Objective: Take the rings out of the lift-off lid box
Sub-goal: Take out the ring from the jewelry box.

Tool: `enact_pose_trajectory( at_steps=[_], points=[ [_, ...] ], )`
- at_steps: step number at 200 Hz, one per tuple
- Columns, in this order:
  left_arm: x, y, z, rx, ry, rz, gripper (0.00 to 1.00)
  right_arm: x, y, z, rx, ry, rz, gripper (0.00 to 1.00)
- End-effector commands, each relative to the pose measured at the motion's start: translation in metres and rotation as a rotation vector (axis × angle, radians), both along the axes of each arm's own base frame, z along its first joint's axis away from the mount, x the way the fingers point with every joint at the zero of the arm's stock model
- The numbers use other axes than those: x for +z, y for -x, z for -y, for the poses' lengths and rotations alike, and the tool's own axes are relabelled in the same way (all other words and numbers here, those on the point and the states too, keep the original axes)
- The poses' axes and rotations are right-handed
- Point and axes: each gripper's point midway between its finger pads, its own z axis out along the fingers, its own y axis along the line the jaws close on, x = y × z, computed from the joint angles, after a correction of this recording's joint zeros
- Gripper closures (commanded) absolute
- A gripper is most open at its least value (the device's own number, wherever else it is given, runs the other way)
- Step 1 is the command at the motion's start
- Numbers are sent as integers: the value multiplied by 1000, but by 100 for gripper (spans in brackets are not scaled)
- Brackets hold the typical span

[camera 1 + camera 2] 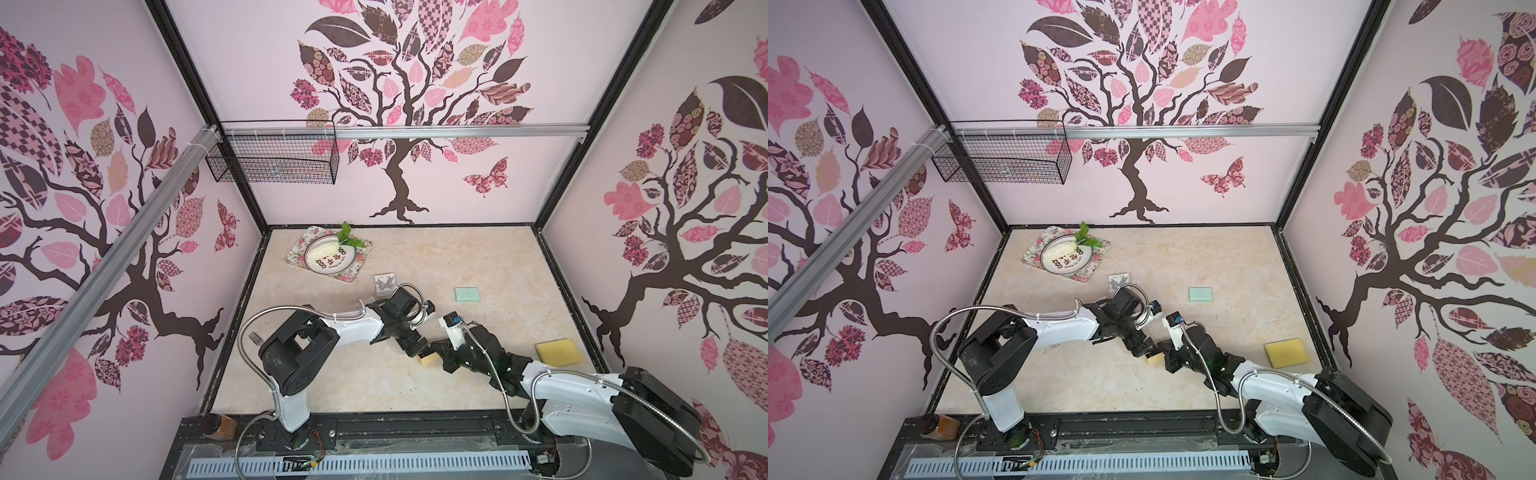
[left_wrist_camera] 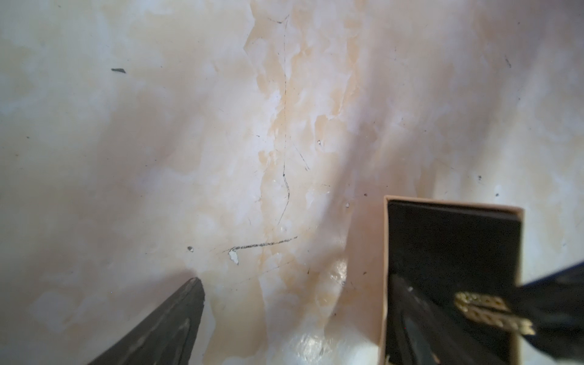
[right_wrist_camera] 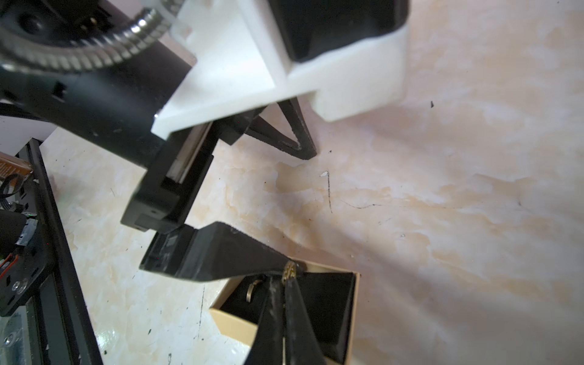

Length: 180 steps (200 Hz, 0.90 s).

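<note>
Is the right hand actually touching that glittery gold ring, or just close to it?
Touching. The right wrist view shows the right hand shut, with the gold ring pinched at its tip. The left wrist view shows the same pinch.

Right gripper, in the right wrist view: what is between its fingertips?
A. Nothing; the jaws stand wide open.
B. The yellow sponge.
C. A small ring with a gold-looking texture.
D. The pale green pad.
C: the right gripper is shut on a small, gold-looking ring, right at the open box with the black lining.
</note>
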Motion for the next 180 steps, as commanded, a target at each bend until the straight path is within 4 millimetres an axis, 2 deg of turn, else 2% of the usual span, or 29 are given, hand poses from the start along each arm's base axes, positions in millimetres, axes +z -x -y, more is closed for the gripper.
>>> enact_pose_trajectory(
  at_steps=[1,22,76,144,180],
  points=[
    [-11,7,-4,-17,-54,-41,7,11,-3,0,-20,-32,23,100],
    [-8,6,-5,-10,-62,-36,7,14,-3,1,-22,-31,30,100],
    [15,1,-1,3,-34,-9,6,23,0,16,-62,-16,41,100],
    [35,1,-1,8,-9,8,6,21,12,39,-173,-77,-52,100],
    [44,3,0,1,11,15,6,19,19,43,-203,-75,-142,100]
  ],
)
